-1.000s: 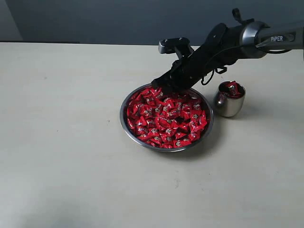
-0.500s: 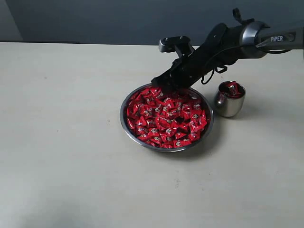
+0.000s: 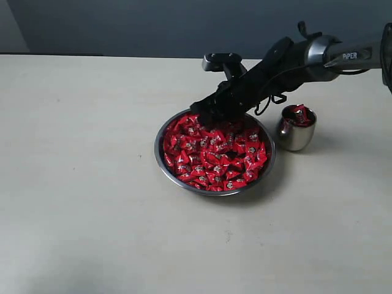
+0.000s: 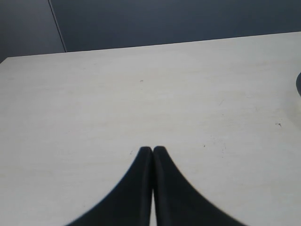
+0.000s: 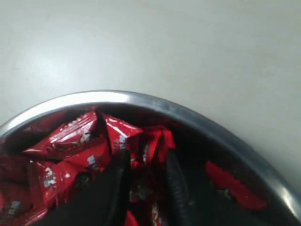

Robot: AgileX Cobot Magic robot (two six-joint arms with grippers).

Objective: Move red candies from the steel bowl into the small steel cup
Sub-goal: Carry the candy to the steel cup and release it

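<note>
The steel bowl (image 3: 160, 160) sits mid-table, heaped with red candies (image 3: 214, 156). My right gripper (image 3: 205, 110) dips into the bowl's far edge. In the right wrist view its black fingers (image 5: 117, 174) stand close on either side of a red candy (image 5: 146, 143), just inside the bowl's rim (image 5: 108, 97), and the right gripper (image 5: 146, 157) is closing on that candy. The small steel cup (image 3: 296, 133) stands right of the bowl with a few red candies (image 3: 299, 113) showing at its mouth. My left gripper (image 4: 153, 149) is shut and empty over bare table, out of the exterior view.
The pale tabletop (image 3: 79, 184) spreads around the bowl and cup. A dark wall (image 3: 153, 24) runs along the table's far edge. The right arm (image 3: 288, 58) reaches in above and behind the cup.
The right gripper has shifted slightly left and lower into the candies at the bowl's far edge. Bowl, cup and left gripper stay where they were.
</note>
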